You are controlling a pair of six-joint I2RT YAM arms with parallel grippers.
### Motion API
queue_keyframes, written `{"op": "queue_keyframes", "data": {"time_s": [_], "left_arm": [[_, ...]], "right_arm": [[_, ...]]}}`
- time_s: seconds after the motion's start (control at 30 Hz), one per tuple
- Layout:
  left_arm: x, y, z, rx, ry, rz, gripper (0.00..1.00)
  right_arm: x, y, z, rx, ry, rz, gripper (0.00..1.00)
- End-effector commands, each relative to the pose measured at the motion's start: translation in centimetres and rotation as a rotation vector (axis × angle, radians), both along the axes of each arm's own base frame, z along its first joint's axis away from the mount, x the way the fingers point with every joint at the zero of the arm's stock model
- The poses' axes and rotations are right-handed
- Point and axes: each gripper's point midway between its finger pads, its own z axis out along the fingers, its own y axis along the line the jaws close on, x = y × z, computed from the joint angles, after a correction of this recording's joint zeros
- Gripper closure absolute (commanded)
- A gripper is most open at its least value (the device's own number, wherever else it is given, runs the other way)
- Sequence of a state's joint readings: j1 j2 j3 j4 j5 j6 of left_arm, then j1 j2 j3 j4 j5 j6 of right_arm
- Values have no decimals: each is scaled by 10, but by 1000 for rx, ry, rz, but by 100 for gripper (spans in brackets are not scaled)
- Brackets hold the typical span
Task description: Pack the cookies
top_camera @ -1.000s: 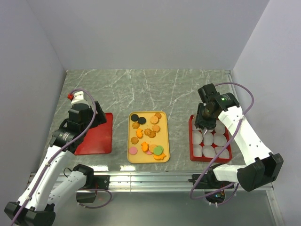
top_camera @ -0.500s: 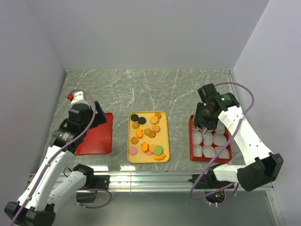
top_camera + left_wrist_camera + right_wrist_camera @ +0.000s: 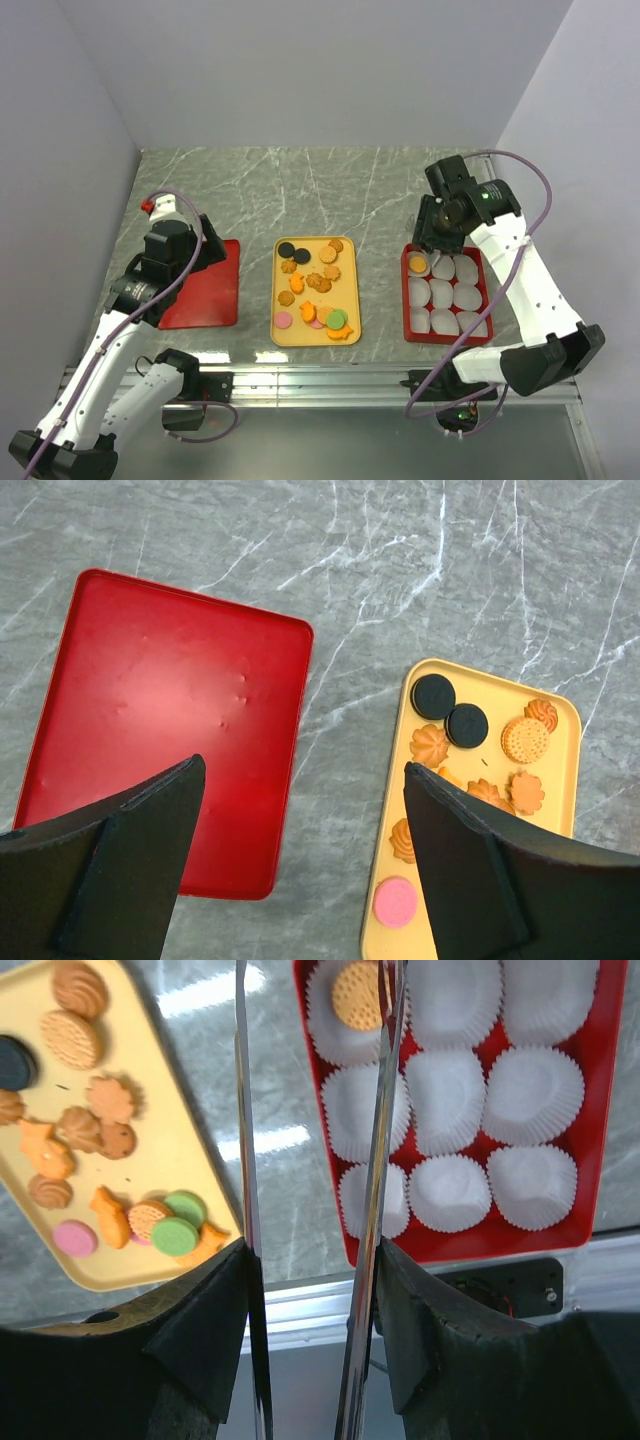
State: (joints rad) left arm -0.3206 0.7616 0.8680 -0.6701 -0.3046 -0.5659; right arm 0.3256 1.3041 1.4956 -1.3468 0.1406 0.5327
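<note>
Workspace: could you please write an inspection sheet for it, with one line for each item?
Surface: grey marble table.
Job's things: cookies on the yellow tray; one cookie in a paper cup of the red box.
Clutter: flat red tray.
Grippers: left gripper and right gripper are open; the fingers hold nothing.
Cables: purple cables along both arms.
Surroundings: plain walls.

A grey marbled table (image 3: 300,190) is seen from above. At its middle a yellow tray (image 3: 348,296) is laid lengthwise. At the tray's 9 o'clock, apart from it, a flat red lid (image 3: 205,290) is laid. At its 3 o'clock a red box (image 3: 445,339) is set, lined with nine white paper cups (image 3: 443,320) in three rows.
</note>
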Motion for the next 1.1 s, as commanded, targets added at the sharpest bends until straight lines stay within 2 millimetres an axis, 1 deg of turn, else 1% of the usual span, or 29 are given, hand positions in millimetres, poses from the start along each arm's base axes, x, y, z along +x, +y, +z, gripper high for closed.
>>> {"op": "queue_keyframes", "data": {"time_s": [0.0,0.03,0.07,0.1,0.13,0.17,0.2,0.23,0.27,0.3,0.37,0.4,0.47,0.5,0.53,0.57,0.6,0.63,0.7,0.83,1.07], "left_arm": [[1,1,8,-13,-34,17,13],[1,1,8,-11,-33,18,13],[1,2,7,-10,-32,19,13],[1,2,8,-12,-35,21,13],[1,2,8,-10,-34,23,13],[1,2,8,-11,-34,25,13],[1,3,9,-10,-36,27,13],[1,3,9,-10,-38,29,13],[1,4,10,-10,-41,30,13],[1,4,9,-10,-39,31,13],[0,5,10,-9,-41,38,13],[0,6,10,-9,-42,41,13],[0,6,11,-10,-45,45,13],[-1,7,11,-10,-46,48,13],[-1,8,12,-9,-49,51,13],[-2,9,12,-7,-50,57,13],[-2,9,14,-10,-56,59,13],[-2,10,14,-11,-58,61,13],[-3,11,15,-11,-62,67,13],[-3,12,15,-10,-63,72,13],[-4,14,17,-10,-71,81,13]], "right_arm": [[-2,7,17,-12,-10,42,42],[-2,12,17,-7,-3,56,42],[-4,23,18,3,1,93,42],[-3,30,25,16,-13,105,42],[-2,38,23,14,3,127,42],[-3,47,25,18,4,152,42],[-5,60,30,26,-5,190,42],[-4,70,26,23,15,213,42],[-4,77,25,32,20,226,42],[-7,89,26,50,24,254,42],[-3,103,19,56,40,278,42],[-2,114,14,52,52,306,42],[-1,122,10,33,70,337,42],[3,129,5,16,84,354,42],[0,135,2,-1,96,382,42],[2,139,3,-6,93,397,42],[4,141,-3,-29,114,408,42],[4,146,-4,-37,115,424,42],[7,150,-6,-48,115,438,42],[10,156,-18,-79,143,459,42],[3,163,-33,-107,185,494,42]]}}
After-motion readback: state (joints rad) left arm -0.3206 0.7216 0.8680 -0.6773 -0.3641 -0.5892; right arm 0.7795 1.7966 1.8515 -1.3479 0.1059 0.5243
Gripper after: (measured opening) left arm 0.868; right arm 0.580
